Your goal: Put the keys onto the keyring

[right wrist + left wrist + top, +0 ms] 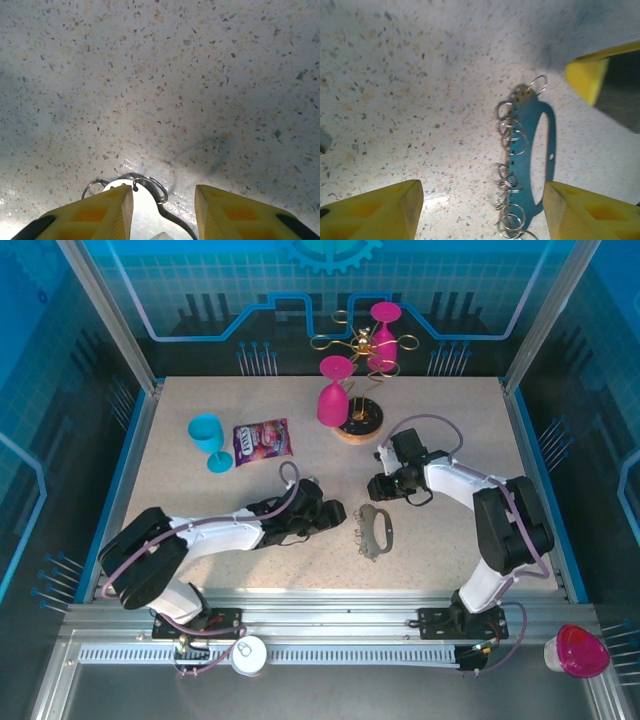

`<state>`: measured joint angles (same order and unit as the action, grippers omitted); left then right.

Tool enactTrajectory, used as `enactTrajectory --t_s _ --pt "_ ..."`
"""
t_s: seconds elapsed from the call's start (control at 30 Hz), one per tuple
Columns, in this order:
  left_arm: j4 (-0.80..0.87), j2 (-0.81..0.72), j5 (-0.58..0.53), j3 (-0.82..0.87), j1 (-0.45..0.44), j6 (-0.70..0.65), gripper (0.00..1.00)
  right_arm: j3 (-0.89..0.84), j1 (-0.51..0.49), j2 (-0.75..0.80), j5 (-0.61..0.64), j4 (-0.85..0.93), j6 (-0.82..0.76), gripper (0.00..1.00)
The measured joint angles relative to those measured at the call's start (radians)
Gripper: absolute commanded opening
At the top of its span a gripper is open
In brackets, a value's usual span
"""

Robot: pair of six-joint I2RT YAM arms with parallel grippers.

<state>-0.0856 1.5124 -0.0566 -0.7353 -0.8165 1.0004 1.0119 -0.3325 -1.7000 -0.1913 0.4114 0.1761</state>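
The keyring [376, 531] is a flat grey oval loop with several thin wire rings along one edge, lying on the speckled table between the arms. My left gripper [336, 513] sits low just left of it. In the left wrist view the left gripper [481, 192] is open, and the keyring [536, 150] lies between its yellow fingers, close to the right one. My right gripper [376, 490] hovers at the loop's far end. It [163, 194] is open, with the keyring's tip [144, 199] and a wire ring against its left finger [107, 212]. The keys are probably the silvery metal mostly hidden behind my left gripper.
A gold wire rack [358, 345] with pink glasses stands at the back centre. A blue cup [208, 438] and a purple snack pouch [262, 441] lie at the back left. A pink-lidded cup [578, 651] sits off the table, bottom right.
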Motion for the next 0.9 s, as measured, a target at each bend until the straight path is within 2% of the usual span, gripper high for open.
enactTrajectory --t_s 0.3,0.6,0.9 --pt "-0.001 -0.078 -0.046 0.06 0.0 0.006 0.63 0.037 -0.001 -0.073 0.0 0.035 -0.025 0.38" --pt "0.002 -0.129 -0.079 0.092 0.0 0.019 0.61 0.071 -0.026 -0.12 -0.011 0.053 -0.039 0.33" --pt "0.003 -0.148 -0.092 0.099 0.0 0.02 0.6 0.074 -0.029 -0.122 -0.072 0.064 -0.051 0.37"
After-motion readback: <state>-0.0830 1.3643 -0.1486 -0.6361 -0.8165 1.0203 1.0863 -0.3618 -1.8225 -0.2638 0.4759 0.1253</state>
